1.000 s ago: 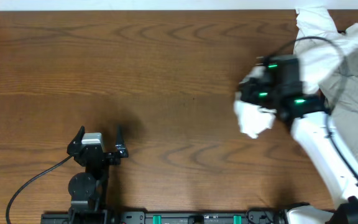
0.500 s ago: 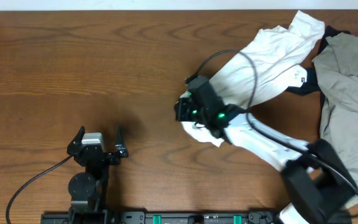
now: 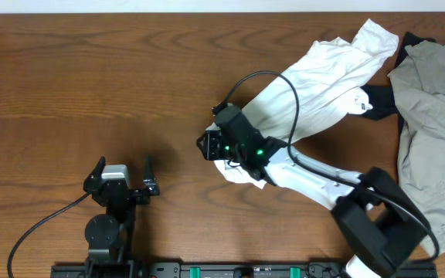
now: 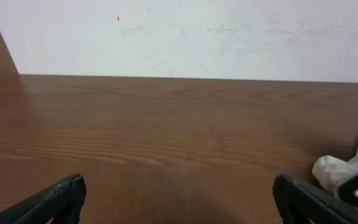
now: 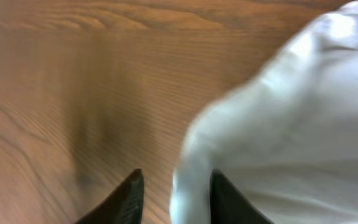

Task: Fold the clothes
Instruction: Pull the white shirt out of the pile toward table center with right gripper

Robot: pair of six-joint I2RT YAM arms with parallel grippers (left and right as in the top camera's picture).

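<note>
1. The left gripper (image 3: 123, 168) sits idle near the front edge, jaws spread wide.
2. The right gripper (image 3: 209, 145) is mid-table, jaws partly parted astride the T-shirt (image 3: 323, 73) end, not pinching it.
3. The shirt trails toward the far right, beside a grey garment (image 3: 431, 139). It looks limp and light, so I'd pinch a corner.

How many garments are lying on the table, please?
2 clearly: white T-shirt stretched right of centre; grey garment at the right edge. Black fabric between them may be a third.
</note>
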